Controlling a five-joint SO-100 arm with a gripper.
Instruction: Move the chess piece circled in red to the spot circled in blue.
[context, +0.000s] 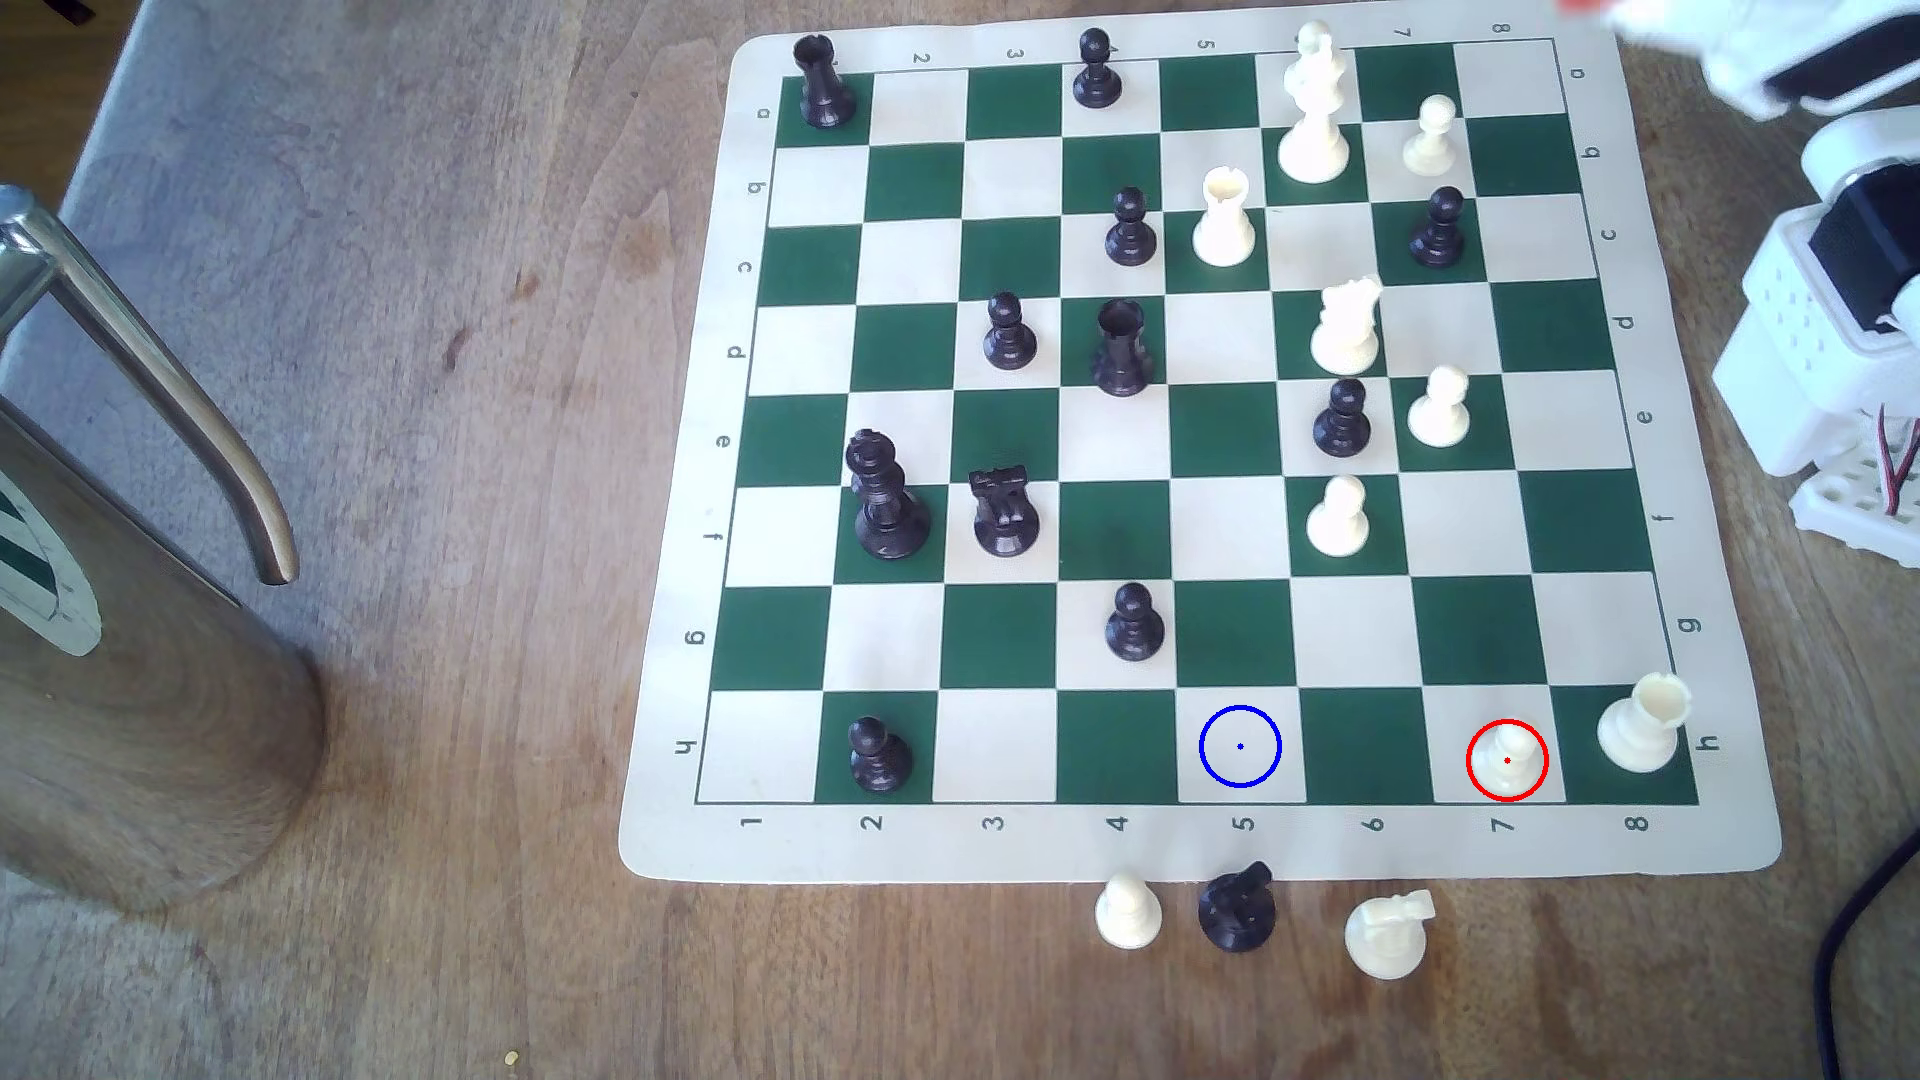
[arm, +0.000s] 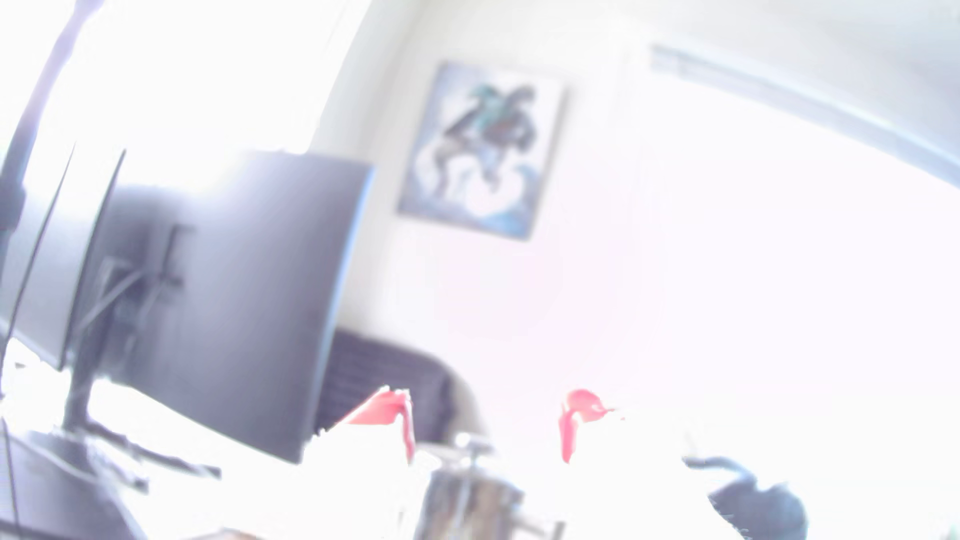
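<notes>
Going from the exterior view's left: a steel jug (context: 135, 665) stands on the table (context: 468, 415), well apart from the board (context: 1195, 846). On the nearest row, a black pawn (context: 879, 752) sits on its square, then the blue spot (context: 1240, 746) lies bare, then a green square, then the ringed pawn (context: 1508, 758) stands upright in its red circle, with a cream rook (context: 1642, 724) just beside it at the corner. The arm (context: 1829, 343) is moving, folded, off the board's right edge. In the wrist view the gripper (arm: 485, 426) points out at the room, red-tipped jaws parted and empty. Nothing looks done yet: reach, grasp, carry and set-down all remain.
</notes>
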